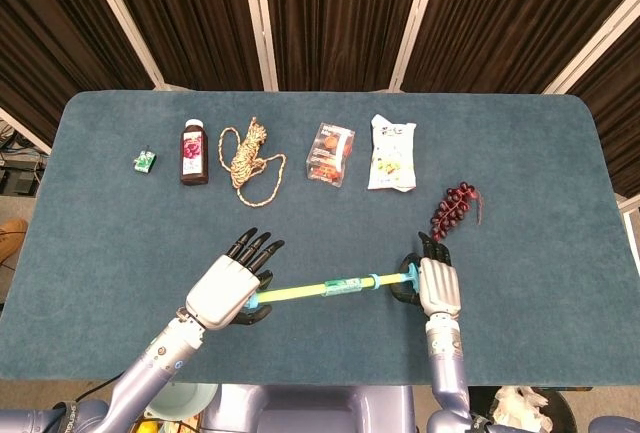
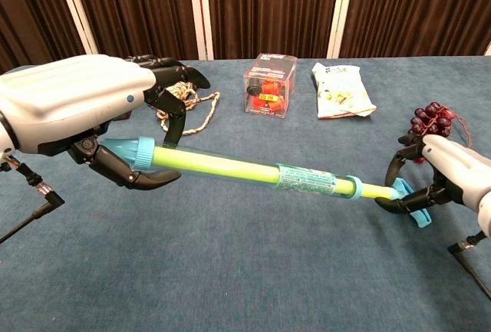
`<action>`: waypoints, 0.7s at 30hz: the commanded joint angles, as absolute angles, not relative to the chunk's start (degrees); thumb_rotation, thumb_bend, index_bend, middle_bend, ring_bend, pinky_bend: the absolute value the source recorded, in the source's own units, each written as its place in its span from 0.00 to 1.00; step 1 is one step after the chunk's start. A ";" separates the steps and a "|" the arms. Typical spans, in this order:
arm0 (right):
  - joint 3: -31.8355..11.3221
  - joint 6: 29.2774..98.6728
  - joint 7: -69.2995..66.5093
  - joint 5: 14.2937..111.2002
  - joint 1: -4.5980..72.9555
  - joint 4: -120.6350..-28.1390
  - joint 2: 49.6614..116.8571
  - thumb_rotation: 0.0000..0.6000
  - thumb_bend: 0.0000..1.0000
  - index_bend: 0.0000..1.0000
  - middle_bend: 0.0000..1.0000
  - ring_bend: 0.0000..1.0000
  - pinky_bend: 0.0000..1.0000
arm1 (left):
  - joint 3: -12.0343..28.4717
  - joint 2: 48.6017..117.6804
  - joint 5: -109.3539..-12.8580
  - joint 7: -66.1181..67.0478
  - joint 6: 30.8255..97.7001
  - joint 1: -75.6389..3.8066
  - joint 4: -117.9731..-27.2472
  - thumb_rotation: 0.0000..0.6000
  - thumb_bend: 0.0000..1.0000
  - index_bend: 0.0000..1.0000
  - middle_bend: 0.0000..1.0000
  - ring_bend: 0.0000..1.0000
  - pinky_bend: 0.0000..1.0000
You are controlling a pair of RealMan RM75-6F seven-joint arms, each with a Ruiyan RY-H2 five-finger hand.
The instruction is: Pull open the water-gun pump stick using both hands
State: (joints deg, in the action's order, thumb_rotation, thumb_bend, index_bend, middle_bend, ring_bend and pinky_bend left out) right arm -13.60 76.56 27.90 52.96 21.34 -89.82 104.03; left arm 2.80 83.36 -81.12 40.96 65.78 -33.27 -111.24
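On the blue table (image 1: 520, 173), the left hand (image 2: 84, 110) holds the water gun (image 2: 230, 169) by its fat end. The right hand (image 2: 453, 179) pinches the blue handle (image 2: 410, 203), pulled out a little.

Blue cloth-covered table (image 1: 520, 153) fills most of frame. Upper row, left to right: small green packet (image 1: 145, 160), dark red juice bottle (image 1: 194, 152), coiled tan rope (image 1: 250, 159), clear plastic snack box (image 1: 331, 153), white snack bag (image 1: 392, 153). Right of centre: dark red grape bunch (image 1: 455, 208).
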 commanded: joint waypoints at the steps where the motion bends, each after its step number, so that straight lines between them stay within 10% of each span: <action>1: -13.97 76.66 27.86 52.99 21.37 -89.82 103.67 1.00 0.43 0.62 0.09 0.00 0.00 | 2.89 83.10 -81.23 40.78 65.95 -33.24 -111.51 1.00 0.39 0.61 0.07 0.00 0.02; 21: -21.72 78.22 27.14 52.63 21.56 -94.52 92.45 1.00 0.43 0.66 0.10 0.00 0.00 | 2.31 77.06 -83.67 34.84 69.49 -30.67 -113.19 1.00 0.39 0.61 0.07 0.00 0.02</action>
